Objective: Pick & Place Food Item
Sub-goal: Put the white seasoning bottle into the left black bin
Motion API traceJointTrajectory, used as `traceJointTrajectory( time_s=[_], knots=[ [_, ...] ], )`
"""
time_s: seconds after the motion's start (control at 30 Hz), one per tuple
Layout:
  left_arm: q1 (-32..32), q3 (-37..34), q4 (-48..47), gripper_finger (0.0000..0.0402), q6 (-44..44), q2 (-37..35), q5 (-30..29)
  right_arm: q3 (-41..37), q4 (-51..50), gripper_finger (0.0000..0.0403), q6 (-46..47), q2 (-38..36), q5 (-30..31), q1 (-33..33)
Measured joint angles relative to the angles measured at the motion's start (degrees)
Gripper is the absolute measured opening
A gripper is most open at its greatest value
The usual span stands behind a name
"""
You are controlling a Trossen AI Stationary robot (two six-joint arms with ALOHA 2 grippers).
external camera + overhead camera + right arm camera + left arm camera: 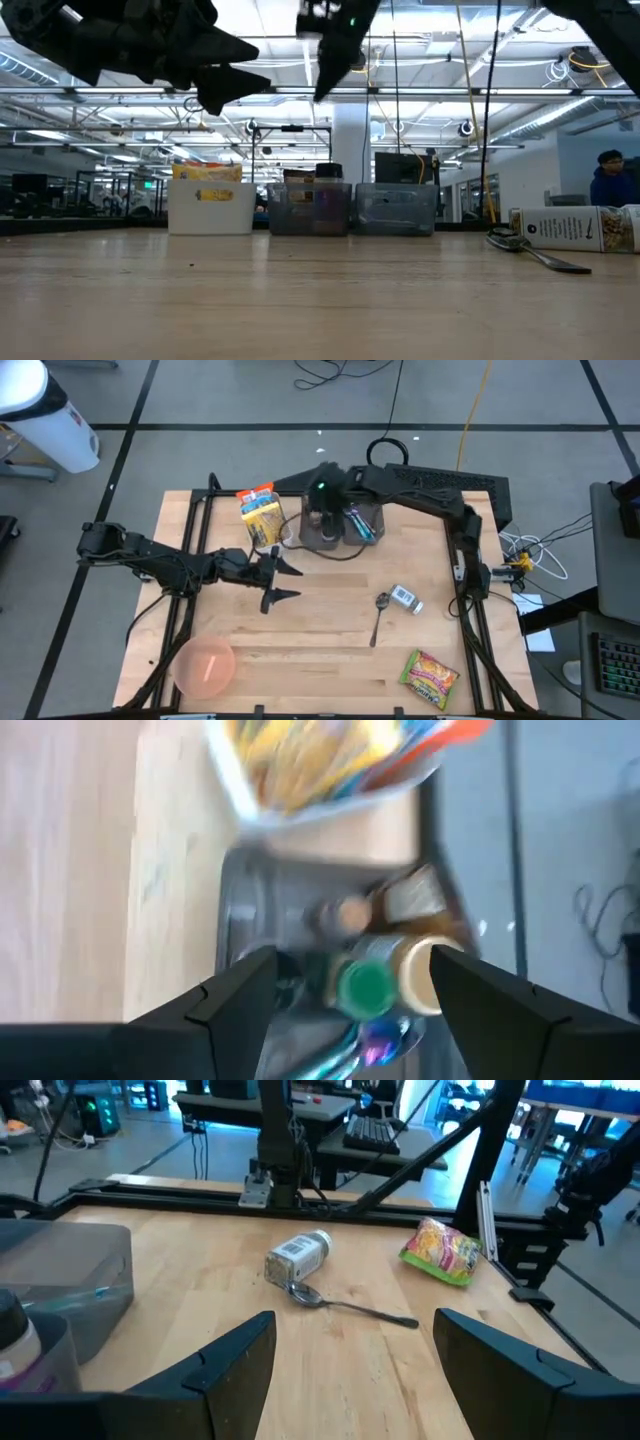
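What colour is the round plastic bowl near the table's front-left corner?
Translucent pink; the round plastic bowl shows best in the high view.

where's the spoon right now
In the high view the spoon lies right of the table's centre, its bowl beside the small jar on its side.

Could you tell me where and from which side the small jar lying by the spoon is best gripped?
Grip the small jar across its round body, near the middle, coming straight down from above. It lies on its side on the table, so its curved flanks face outward for the fingers. The spoon bowl sits close at one end, so I would keep the jaws off that end.
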Motion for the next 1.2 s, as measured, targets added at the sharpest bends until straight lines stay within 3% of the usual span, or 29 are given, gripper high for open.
traceJointTrajectory(
  time_s=[0.33, 0.6, 0.8, 1.0, 1.2],
  knots=[
    [0.5, 0.0, 3.8, 0.0274, -1.7, 0.0, 0.6, 0.0, 19.3, 0.0256, 4.6, -17.1, 0.3, -2.3],
    [1.9, 0.0, 3.8, 0.0273, -1.8, 0.0, 0.6, 0.1, 27.2, 0.0238, 4.0, -26.7, 7.5, -3.4],
    [3.9, 0.0, 4.0, 0.0274, -2.1, 0.0, 0.7, 1.7, 19.8, 0.0211, 8.3, -25.6, 7.2, -8.9],
    [4.3, 0.0, 4.0, 0.0273, -2.2, 0.0, 0.7, 0.6, 13.6, 0.0207, 7.5, -20.2, 6.7, -10.2],
    [4.1, 0.0, 3.9, 0.0274, -2.9, 0.0, 0.7, -11.2, 21.5, 0.0209, 8.5, -19.0, -5.6, -9.9]
  ],
)
